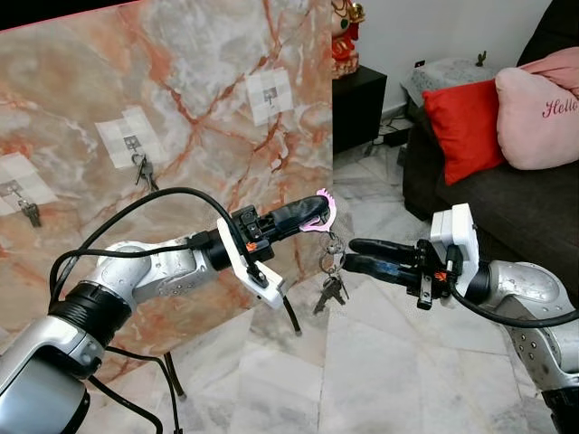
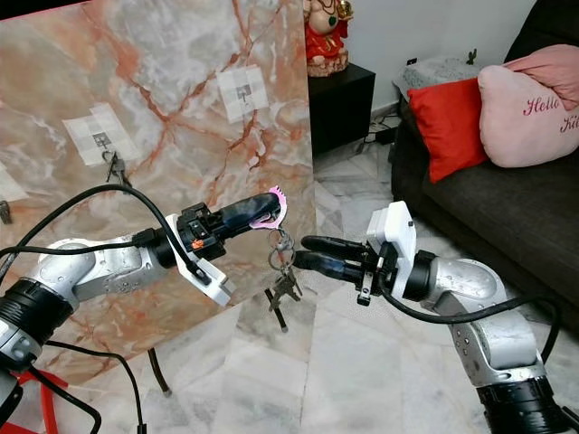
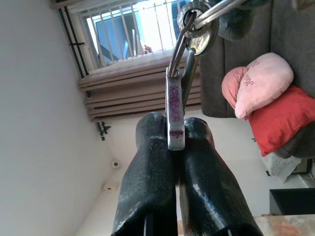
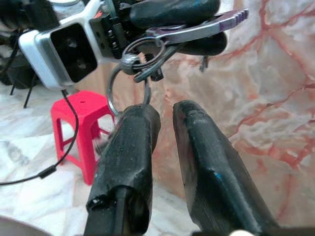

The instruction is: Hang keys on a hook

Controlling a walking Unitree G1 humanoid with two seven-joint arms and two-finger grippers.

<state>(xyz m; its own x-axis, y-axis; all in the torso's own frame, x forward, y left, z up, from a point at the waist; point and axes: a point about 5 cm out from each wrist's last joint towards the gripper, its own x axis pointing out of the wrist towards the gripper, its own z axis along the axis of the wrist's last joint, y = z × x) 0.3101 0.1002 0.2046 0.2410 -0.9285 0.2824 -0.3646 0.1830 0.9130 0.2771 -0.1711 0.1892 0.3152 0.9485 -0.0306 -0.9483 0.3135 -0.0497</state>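
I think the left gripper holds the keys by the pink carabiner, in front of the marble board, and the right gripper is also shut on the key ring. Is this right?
Not quite. The left gripper does hold the keys by the pink carabiner before the marble board, but the right gripper is open: the right wrist view shows its fingers apart, just below the key ring.

Keys under left gripper too small to count, maybe three; leftmost hook cut off.
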